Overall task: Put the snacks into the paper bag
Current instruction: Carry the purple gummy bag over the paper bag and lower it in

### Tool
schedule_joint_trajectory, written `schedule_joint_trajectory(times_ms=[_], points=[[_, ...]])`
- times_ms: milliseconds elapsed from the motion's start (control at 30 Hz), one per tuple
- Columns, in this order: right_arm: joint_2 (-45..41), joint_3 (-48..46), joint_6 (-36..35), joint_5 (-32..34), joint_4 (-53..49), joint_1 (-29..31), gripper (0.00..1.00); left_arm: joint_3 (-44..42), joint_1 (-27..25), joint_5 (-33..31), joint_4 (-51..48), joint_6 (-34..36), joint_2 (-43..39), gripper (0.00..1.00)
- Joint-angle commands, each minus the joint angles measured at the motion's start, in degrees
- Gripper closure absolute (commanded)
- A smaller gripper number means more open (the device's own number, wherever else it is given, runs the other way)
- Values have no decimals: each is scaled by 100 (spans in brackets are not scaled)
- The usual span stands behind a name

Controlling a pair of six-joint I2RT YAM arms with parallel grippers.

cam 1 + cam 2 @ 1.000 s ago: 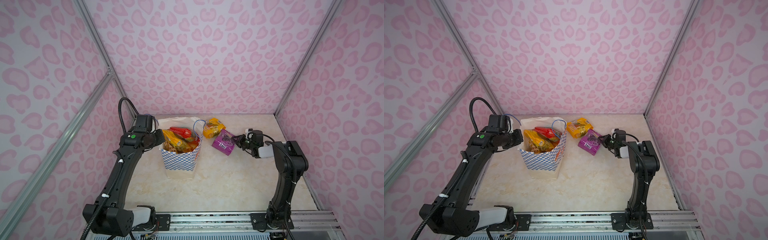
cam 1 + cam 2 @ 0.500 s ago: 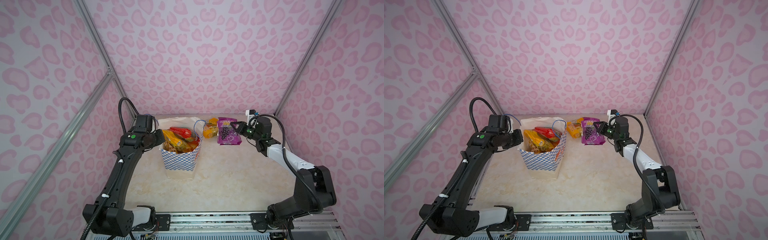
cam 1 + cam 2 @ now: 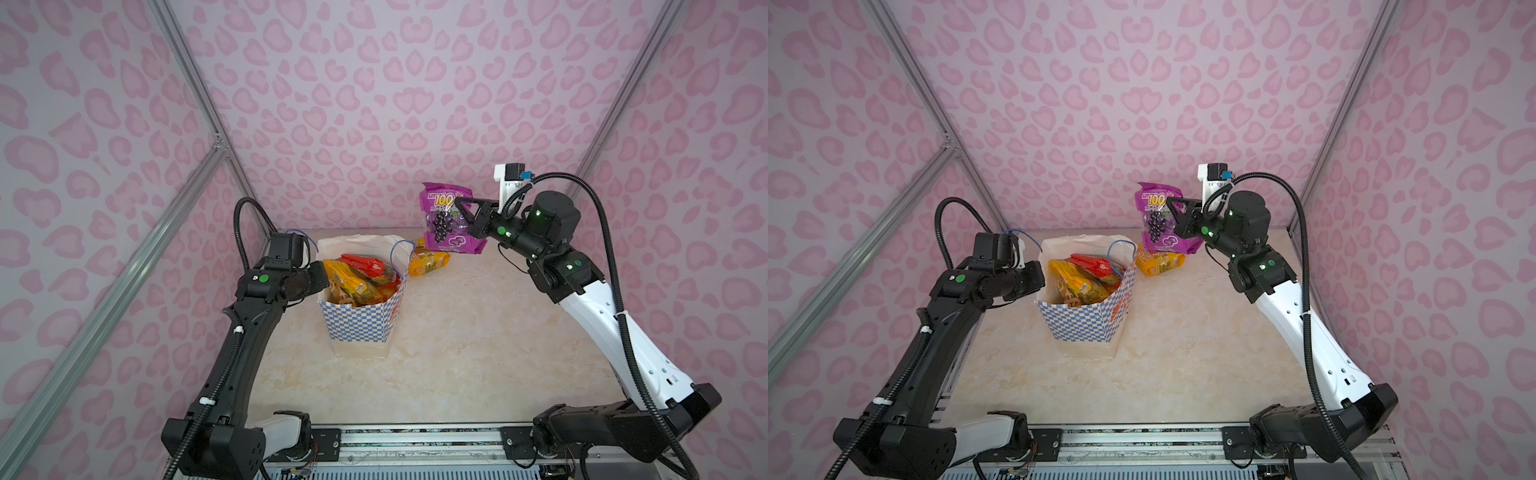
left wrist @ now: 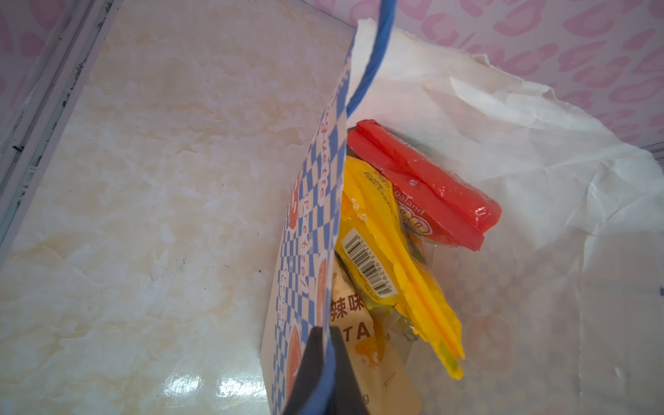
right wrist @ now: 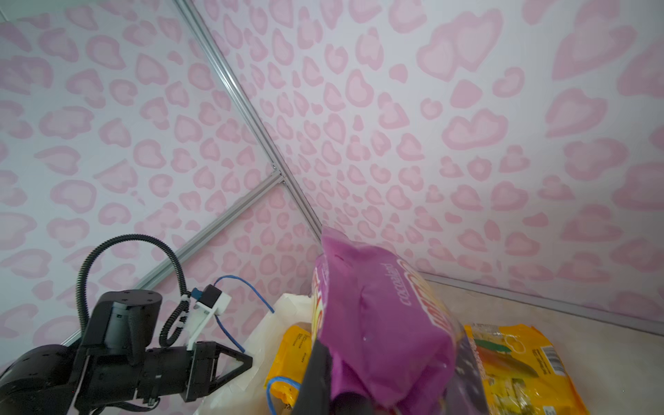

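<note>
top view: one purple packet (image 3: 446,218), one orange packet (image 3: 432,262), one paper bag (image 3: 361,328)

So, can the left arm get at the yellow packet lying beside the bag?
Probably not: the left jaws are shut on the rim of the paper bag, and that bag stands between them and the yellow packet.

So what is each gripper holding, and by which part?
Right gripper: purple plastic grape packet, by its side edge. Left gripper: checkered cream paper bag, by its rim.
</note>
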Motion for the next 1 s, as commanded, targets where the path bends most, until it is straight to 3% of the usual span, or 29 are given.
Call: schedule_joint_trajectory(times_ms=[0,467,633,967], points=[[318,656,-305,93,264,348,100,-25,6,112,331,55,-79,95],[2601,2924,-748,-127,-227,1831,100,-61,7,201,365,36,-308,95],[2919,2794,-900,-26,-624,2069,100,-61,6,193,378,38,-325,95],[2471,1483,-790,147,-754,2338,100,-61,6,232,455,29,-242,95]])
